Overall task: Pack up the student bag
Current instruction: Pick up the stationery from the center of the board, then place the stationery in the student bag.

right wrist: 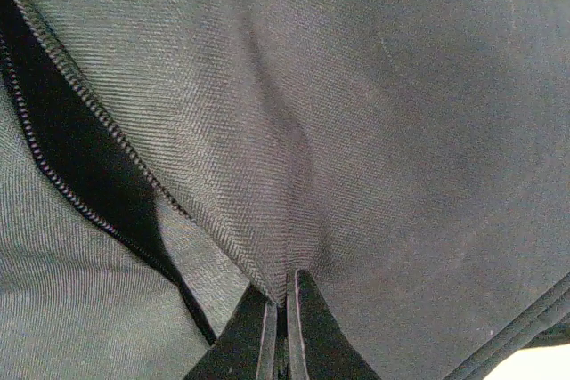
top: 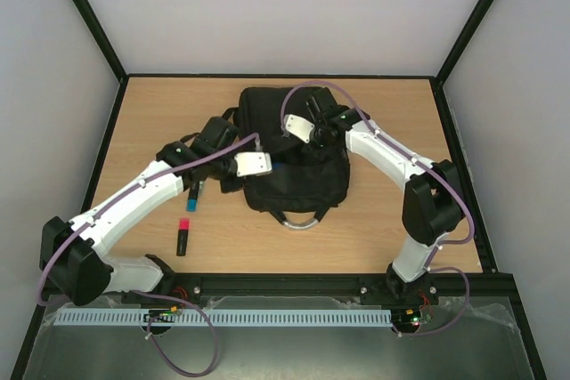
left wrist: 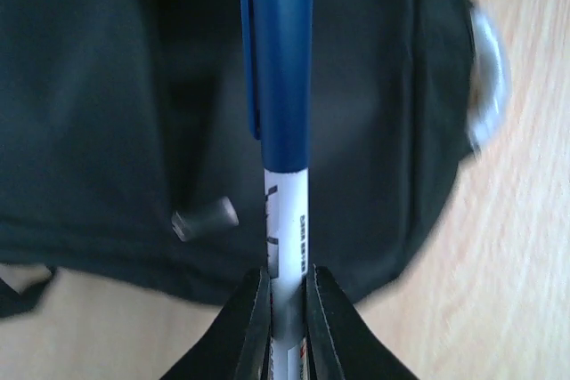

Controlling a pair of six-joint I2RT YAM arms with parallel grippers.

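Lying near student bag [top: 303, 186]: red-capped marker [top: 183, 237]

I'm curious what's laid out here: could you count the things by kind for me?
Bags: 1, a black backpack.
Pens: 3, a blue-capped pen in the left gripper, a teal-tipped pen and a red-tipped pen lying loose.
Total: 4.

Soft even light; student bag [left wrist: 98, 104] blurred close-up

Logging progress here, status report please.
Left gripper shut on blue-capped pen, over student bag. Right gripper shut on its fabric beside open zip. Red marker on table.
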